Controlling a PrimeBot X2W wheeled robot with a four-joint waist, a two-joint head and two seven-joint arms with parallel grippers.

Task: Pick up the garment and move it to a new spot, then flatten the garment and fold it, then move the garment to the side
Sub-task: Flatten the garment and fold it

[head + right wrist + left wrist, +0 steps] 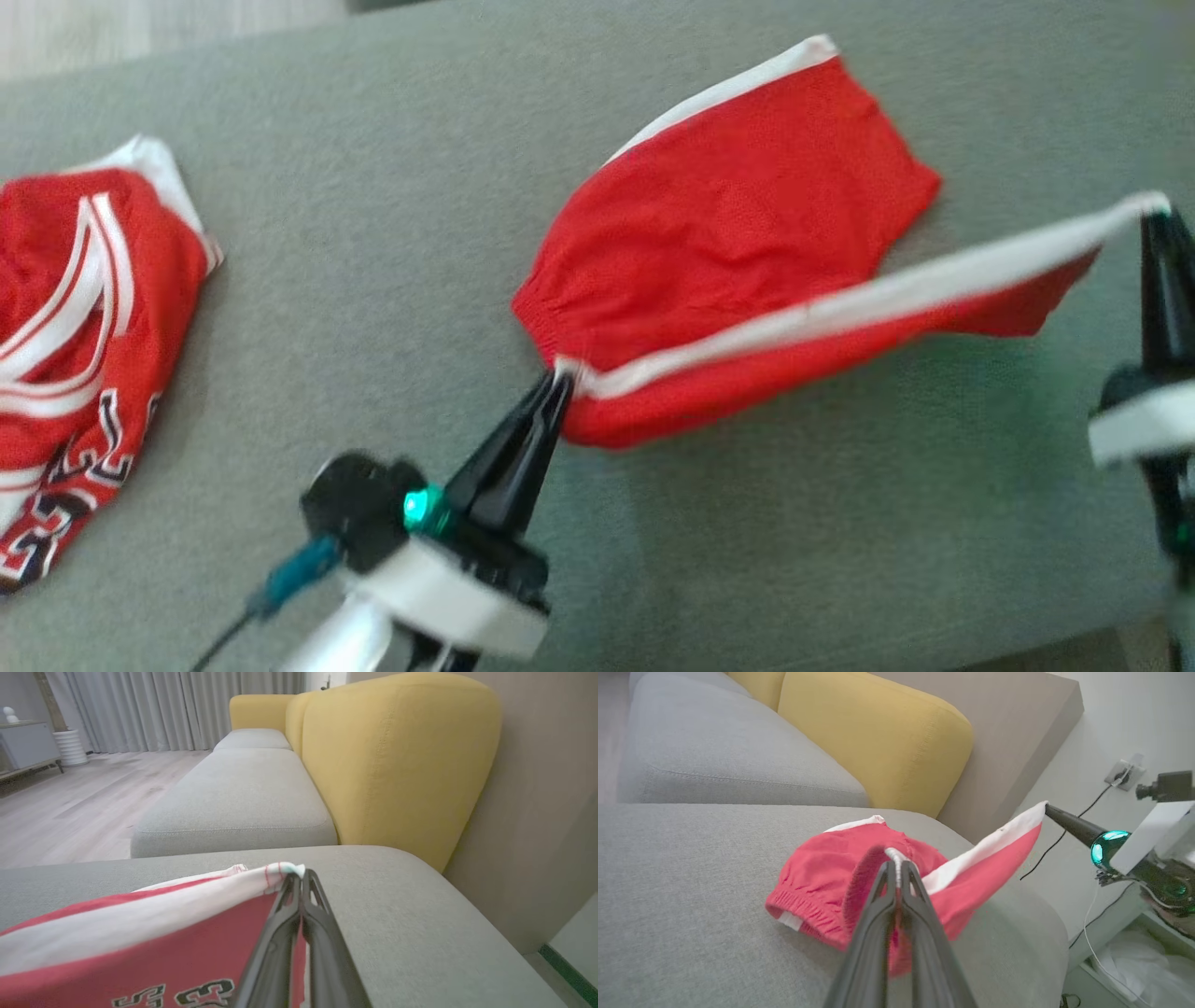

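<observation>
The garment (738,243) is a pair of red shorts with white side stripes, lying partly on the grey sofa seat (392,280). My left gripper (560,378) is shut on the waistband end of its near white stripe. My right gripper (1158,213) is shut on the hem corner of the same stripe, which stretches lifted between the two. In the left wrist view the garment (822,877) bunches ahead of my left gripper (896,856), with the right gripper (1048,808) holding the raised corner. The right wrist view shows the garment (140,947) pinched in my right gripper (299,872).
A second red jersey garment (75,355) with white trim and lettering lies at the seat's left. Yellow back cushions (878,737) stand behind the seat. Beyond the seat's right end are a wall socket (1125,772) and cables. Wooden floor (70,802) lies past the far cushion.
</observation>
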